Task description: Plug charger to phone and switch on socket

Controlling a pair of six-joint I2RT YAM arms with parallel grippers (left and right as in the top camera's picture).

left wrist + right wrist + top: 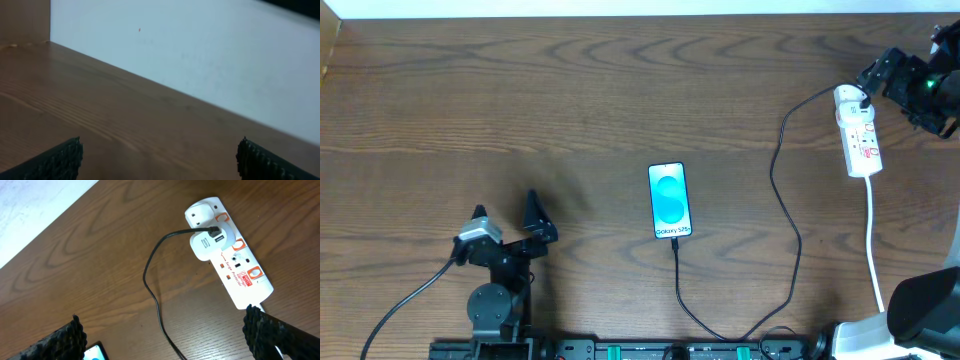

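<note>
The phone lies flat mid-table with its blue screen lit; its corner shows in the right wrist view. The black charger cable runs from the phone's near end, loops by the front edge and rises to the white socket strip at the far right. In the right wrist view the cable ends in a white adapter seated on the strip. My right gripper is open and empty above the strip's far end. My left gripper is open and empty at the front left.
The strip's white cord runs toward the front right, near the right arm's base. A white wall borders the table's far edge. The strip has red-orange switch markings; their state cannot be told.
</note>
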